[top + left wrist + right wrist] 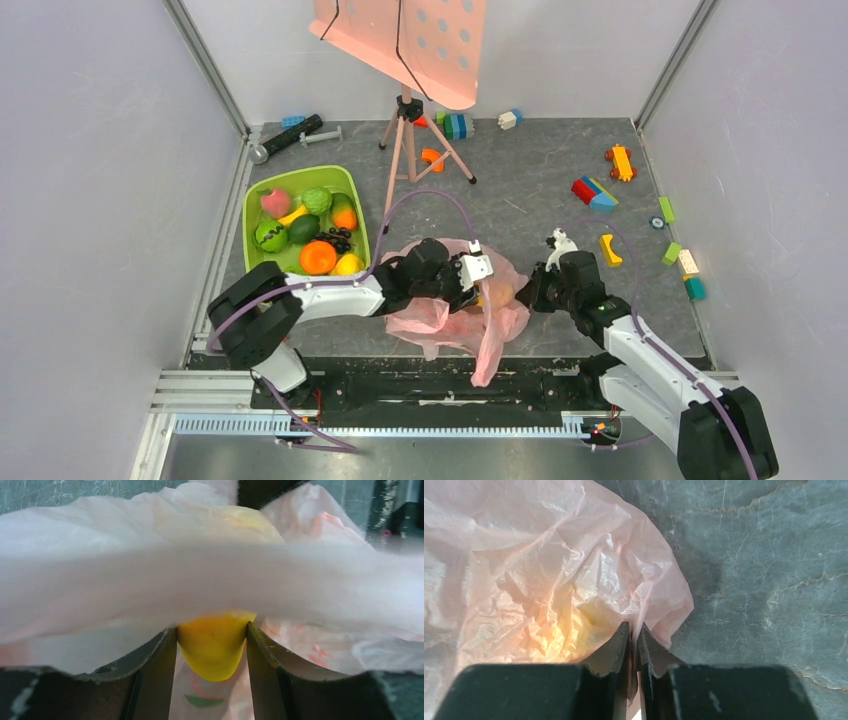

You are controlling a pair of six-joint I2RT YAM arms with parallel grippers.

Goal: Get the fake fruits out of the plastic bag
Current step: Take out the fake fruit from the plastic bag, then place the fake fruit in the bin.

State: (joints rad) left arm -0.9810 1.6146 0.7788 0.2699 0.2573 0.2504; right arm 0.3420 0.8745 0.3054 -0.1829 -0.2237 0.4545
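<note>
The pink plastic bag (470, 320) lies crumpled between my two arms near the table's front. My left gripper (478, 283) reaches into its mouth and is shut on a yellow fake fruit (214, 647), held between both fingers under a fold of the bag (210, 580). My right gripper (533, 291) is shut on the bag's right edge (659, 610); a thin strip of pink film sits pinched between its fingers (616, 652). A yellow-orange glow shows through the bag (559, 625). Several fake fruits (318, 257) lie in the green bin (300, 180).
A pink perforated panel (410, 40) on a tripod (405, 130) stands behind the bag. Toy blocks (594, 192), a small toy car (621, 161) and a black tool (290, 135) lie scattered over the far and right side of the grey table.
</note>
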